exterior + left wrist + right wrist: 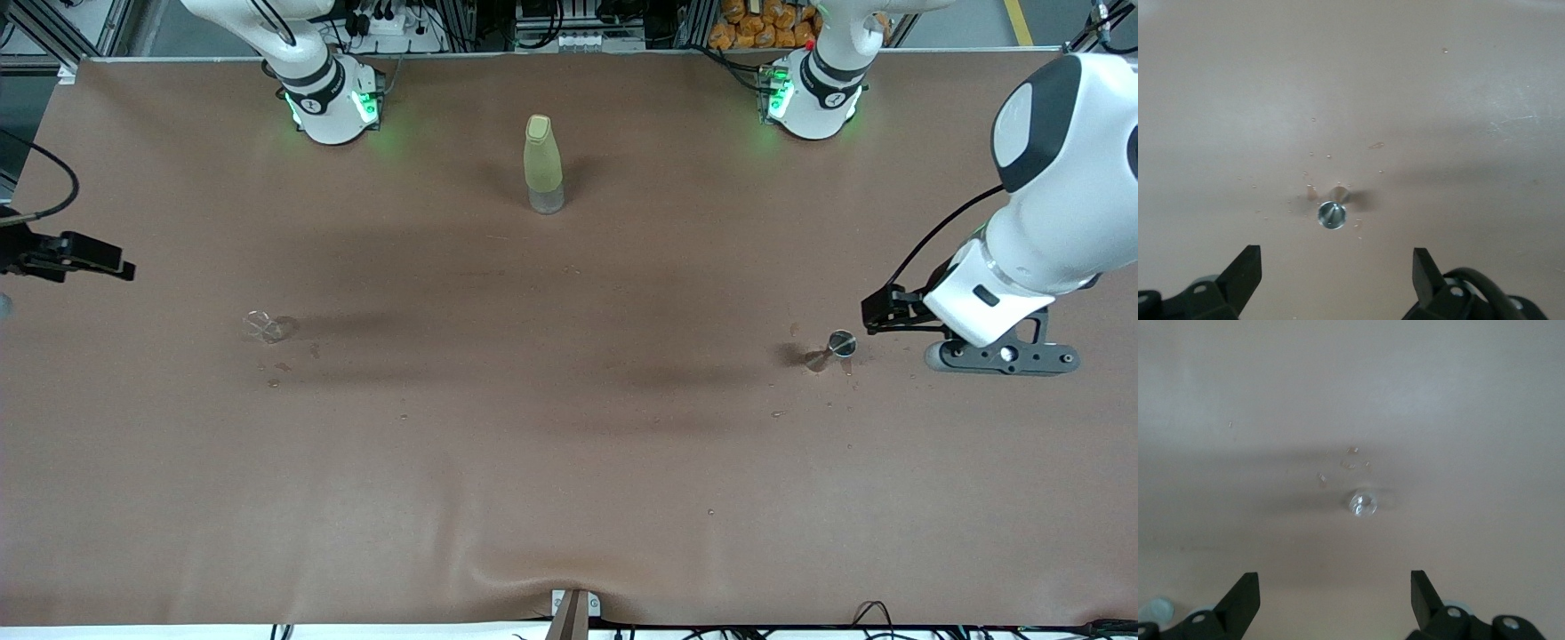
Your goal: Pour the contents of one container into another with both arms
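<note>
Bottle (543, 163) stands upright, cap up, on table (569, 462).

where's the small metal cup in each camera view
Front view: the metal cup stands on the brown table toward the left arm's end, beside the open left gripper.
Left wrist view: the cup shows ahead of the open fingers.
Right wrist view: not in it.
Shared landmark: droplets around the cup.
</note>
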### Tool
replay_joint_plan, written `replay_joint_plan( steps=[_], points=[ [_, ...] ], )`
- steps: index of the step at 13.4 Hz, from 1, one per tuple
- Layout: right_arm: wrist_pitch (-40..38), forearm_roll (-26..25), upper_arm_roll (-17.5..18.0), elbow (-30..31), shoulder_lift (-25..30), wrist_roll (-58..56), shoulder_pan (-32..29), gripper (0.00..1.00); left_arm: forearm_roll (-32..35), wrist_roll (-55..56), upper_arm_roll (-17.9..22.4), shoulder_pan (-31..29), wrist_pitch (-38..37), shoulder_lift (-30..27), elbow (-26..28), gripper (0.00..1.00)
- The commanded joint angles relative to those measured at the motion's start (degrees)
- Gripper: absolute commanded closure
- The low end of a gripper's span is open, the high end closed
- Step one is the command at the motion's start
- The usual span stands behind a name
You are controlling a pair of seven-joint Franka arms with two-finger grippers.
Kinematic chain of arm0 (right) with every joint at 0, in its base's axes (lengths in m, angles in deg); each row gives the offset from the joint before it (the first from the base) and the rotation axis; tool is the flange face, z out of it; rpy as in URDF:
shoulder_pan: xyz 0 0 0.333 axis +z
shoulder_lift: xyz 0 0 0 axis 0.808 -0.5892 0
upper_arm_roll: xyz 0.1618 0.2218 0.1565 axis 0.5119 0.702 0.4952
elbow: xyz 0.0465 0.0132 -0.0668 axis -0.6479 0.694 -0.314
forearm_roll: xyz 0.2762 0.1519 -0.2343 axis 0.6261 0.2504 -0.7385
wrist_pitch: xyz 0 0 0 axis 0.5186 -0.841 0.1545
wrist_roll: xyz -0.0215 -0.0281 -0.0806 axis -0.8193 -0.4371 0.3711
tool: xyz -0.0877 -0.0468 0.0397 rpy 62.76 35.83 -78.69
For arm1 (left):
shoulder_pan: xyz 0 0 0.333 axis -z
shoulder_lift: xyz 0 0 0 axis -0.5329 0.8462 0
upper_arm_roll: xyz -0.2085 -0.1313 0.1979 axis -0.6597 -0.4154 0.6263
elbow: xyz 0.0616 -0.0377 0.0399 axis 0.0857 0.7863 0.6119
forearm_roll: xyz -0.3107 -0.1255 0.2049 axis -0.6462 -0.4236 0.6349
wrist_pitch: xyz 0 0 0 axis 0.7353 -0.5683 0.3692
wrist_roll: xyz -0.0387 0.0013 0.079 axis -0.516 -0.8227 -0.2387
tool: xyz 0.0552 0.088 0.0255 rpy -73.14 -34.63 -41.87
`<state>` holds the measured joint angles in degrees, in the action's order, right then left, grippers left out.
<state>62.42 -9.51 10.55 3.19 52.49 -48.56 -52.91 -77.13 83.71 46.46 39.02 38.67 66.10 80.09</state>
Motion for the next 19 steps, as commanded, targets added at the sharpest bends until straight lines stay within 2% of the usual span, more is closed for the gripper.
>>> replay_joint_plan(
  steps=[1, 4, 7, 10, 15, 17, 19],
  points=[
    [1.1, -0.5, -0.2, -0.3, 1.9, 3.1, -1.2, 0.00, -0.9, -2.6, 3.8, 2.7, -1.2, -2.1, 1.1, 0.00],
    [-3.1, -1.0, 0.2, -1.2, 2.0, 11.7, -0.9, 0.00, -0.8, -3.3, 3.2, 2.8, -1.2, -1.8, 1.1, 0.00],
    [-2.9, -1.6, 0.2, -1.4, 1.8, 9.5, -0.6, 0.00, -0.2, -3.0, 3.1, 3.5, -1.2, -1.9, 1.1, 0.00],
    [-2.3, -6.5, 0.3, -1.4, 1.6, 8.0, 1.4, 0.00, -0.8, -3.0, 2.8, 3.4, -2.2, -1.9, 1.1, 0.00],
    [-0.7, -5.5, 0.3, -1.4, 1.5, 8.2, 1.7, 0.00, -0.8, -3.1, 2.0, 3.4, -2.3, -1.8, 1.0, 0.00],
    [-0.7, -2.7, 0.2, -1.4, 1.5, 8.1, 1.6, 0.00, -0.8, -3.2, 1.9, 3.4, -2.3, -1.6, 0.9, 0.00],
    [-0.7, -2.2, 0.1, -1.4, 1.5, 8.1, 1.3, 0.00, -0.8, -3.2, 1.9, 3.4, -2.3, -1.8, 0.9, 0.00]
  ],
)
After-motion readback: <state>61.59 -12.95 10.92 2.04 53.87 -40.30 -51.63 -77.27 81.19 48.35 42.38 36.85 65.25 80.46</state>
